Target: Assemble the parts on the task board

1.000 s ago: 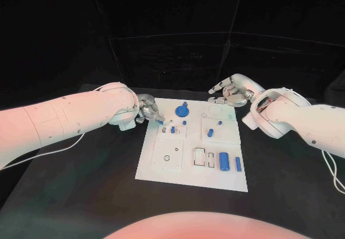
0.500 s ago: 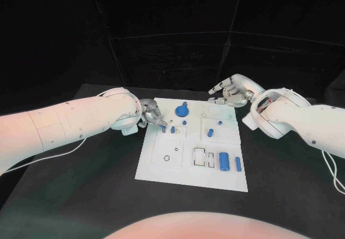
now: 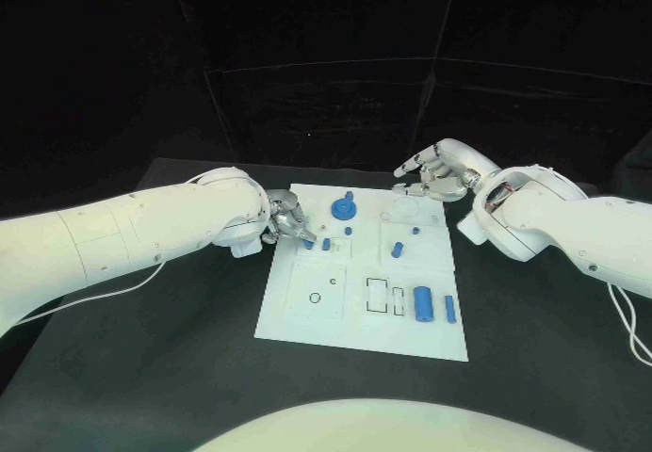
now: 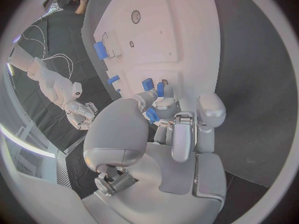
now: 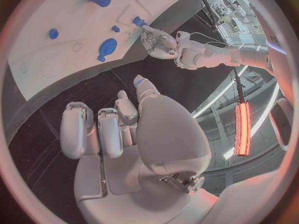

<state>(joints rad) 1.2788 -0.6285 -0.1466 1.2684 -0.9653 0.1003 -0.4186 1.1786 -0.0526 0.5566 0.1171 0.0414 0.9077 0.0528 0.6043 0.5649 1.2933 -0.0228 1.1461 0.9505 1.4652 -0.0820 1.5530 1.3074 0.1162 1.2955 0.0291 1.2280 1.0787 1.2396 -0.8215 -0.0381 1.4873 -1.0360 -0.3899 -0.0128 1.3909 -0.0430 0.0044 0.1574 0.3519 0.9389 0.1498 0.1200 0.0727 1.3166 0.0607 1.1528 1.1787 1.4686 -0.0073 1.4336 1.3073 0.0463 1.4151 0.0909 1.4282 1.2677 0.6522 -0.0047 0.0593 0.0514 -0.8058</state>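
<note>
Presently, listed left to right in the head view. Left hand (image 3: pixel 285 220): left of centre, at the task board's (image 3: pixel 326 320) left edge, fingertips pinched on a small blue part (image 4: pixel 151 114) just above the upper-left slots. Step judged: seating this part; next, a straight lowering into its slot. Loose blue pieces: centre. Right hand (image 3: pixel 437 175): upper right, beyond the board's far edge, fingers loosely curled, holding nothing.

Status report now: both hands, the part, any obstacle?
Left hand pinches a small blue part at the task board's left edge. Right hand holds nothing, fingers curled, at the far edge. No obstacle seen.
</note>
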